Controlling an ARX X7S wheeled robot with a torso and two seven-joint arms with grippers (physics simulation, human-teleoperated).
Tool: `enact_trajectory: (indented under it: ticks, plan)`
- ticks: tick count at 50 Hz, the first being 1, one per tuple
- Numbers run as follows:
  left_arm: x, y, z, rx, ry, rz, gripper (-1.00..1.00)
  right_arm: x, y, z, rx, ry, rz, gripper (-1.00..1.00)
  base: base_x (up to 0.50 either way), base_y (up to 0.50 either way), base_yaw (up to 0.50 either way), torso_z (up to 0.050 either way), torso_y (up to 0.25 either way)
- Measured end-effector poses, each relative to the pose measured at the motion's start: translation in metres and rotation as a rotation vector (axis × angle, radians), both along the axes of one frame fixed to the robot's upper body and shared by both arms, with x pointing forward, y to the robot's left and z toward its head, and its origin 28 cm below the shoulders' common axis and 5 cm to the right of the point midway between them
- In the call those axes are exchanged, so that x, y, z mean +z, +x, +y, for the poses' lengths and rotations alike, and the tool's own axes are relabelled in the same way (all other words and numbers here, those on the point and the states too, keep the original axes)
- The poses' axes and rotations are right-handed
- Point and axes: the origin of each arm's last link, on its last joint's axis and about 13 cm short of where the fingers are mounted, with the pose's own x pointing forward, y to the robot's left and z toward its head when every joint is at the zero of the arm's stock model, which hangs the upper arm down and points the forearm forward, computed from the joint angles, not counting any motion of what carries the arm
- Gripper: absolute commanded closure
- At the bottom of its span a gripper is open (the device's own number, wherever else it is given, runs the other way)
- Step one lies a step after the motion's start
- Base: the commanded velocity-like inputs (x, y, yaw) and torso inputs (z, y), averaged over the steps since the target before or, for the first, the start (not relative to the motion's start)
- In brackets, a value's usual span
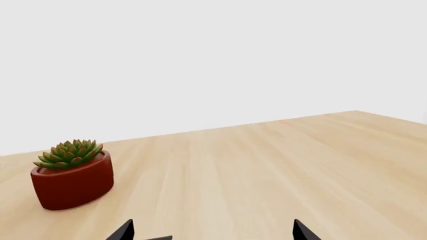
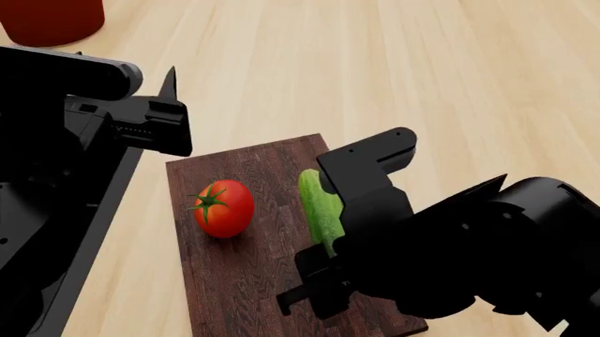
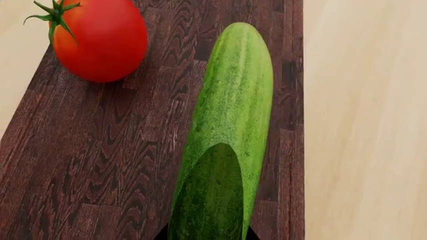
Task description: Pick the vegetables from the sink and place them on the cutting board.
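Right pincer (image 2: 324,281), lower centre of the head view, grips the cucumber (image 3: 230,125) lying on the cutting board (image 3: 100,165) beside the tomato (image 2: 223,208). Release gently, then lift vertically. Left pincer (image 1: 212,232) stands wide, empty.

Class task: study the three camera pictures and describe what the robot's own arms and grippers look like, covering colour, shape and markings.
Both arms are matt black with blocky, angular housings. The left gripper ends in pointed, wedge-shaped fingers; a ribbed section shows behind them. The right gripper sits on a rounded black wrist. No cables, markings or sleeves are visible.
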Motion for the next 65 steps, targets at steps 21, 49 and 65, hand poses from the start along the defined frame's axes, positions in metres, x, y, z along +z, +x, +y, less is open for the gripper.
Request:
enact_trajectory:
  ticks: [21,49,65]
  plan:
    - [0.001,0.0,0.0,0.01,0.004,-0.004,-1.0,-0.01,0.0,0.0,-0.001,-0.01,0.038,1.0,0.0,0.0,0.0,0.0,0.0]
    - [-0.001,0.0,0.001,0.014,0.001,0.002,-1.0,-0.015,0.003,-0.006,-0.028,-0.052,0.034,-1.0,0.0,0.0,0.0,0.0,0.0]
    - [-0.002,0.001,0.001,0.015,0.001,0.003,-1.0,-0.011,0.003,-0.005,-0.019,-0.022,0.018,-1.0,0.0,0.0,0.0,0.0,0.0]
